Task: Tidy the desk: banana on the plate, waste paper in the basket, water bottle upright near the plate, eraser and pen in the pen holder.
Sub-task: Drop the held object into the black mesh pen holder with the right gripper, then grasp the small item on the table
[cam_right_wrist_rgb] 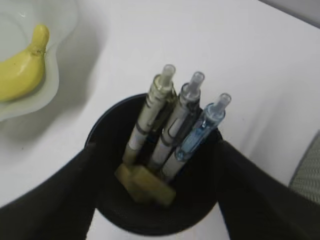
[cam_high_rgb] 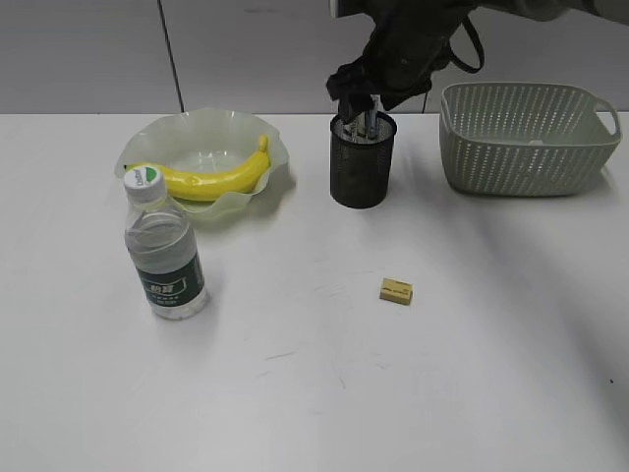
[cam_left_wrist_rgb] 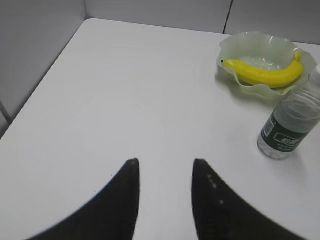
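Yellowish rubber is catching my eye first: a small eraser is lying flat on the bare desk, closest to me and well apart from everything else, so to my mind it is waiting for its turn to be collected.

Over to the left, the water bottle is standing upright with its cap on, just in front of the plate, which is where the task is asking for it. The left fingers are hanging apart over empty desk on the far left, gripping nothing and, I judge, keeping out of the way.

Behind the bottle the banana is lying in the hollow of the wavy plate, curved along its bowl, so that part is looking done.

Further back, the dark mesh pen holder is standing between plate and basket. The right fingers are spread wide, one on either side of the holder's rim, clamping nothing. Inside, three pens are leaning together against the far wall, and a tan block that looks like another eraser is resting at their foot. I am guessing the spread is a release over the holder.

At the far right the basket is sitting upright; whether waste paper is lying inside, I cannot tell.
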